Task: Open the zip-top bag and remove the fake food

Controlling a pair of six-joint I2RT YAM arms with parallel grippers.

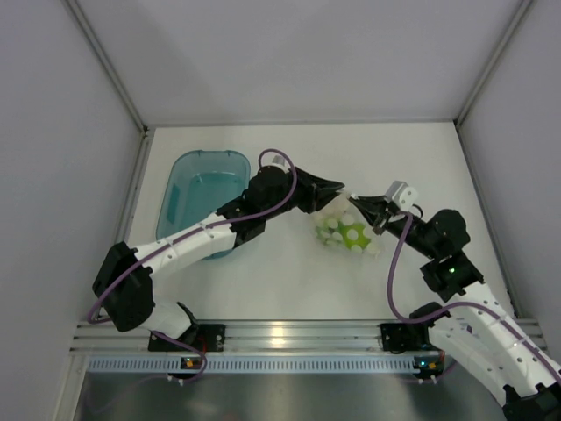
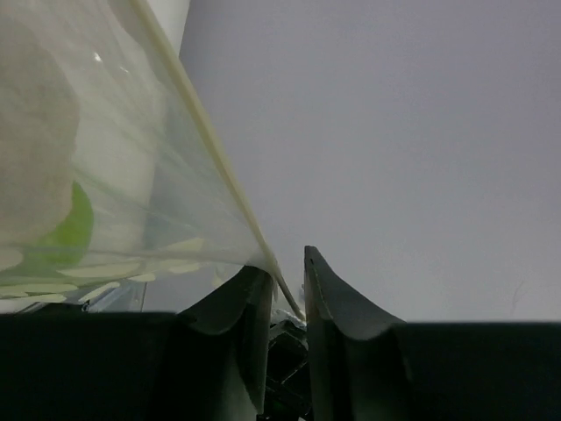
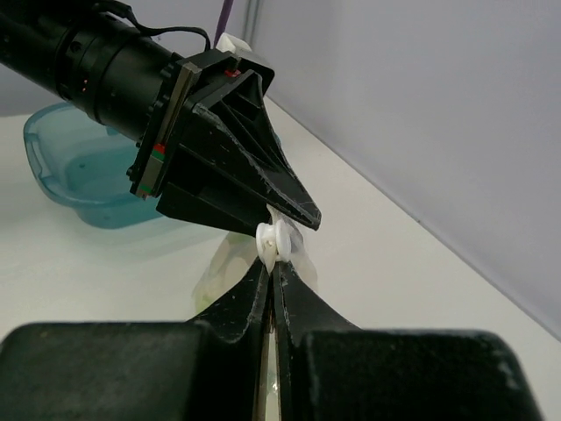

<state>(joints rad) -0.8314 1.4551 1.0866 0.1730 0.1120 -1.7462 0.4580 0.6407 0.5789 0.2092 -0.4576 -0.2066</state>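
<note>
Left arm stretched rightward past the teal plastic tub at the table's back-left, left gripper jaws a slit apart around the rim of the clear, crinkly, dotted zip-top bag at table centre, rim toward the back edge, green fake food inside, right gripper clamped on its white slider, right arm bent inward.

It was a robotics lab test cell: a flat white tabletop boxed in by plain pale grey panel walls, with a slotted silver aluminium rail carrying both black arm bases
</note>
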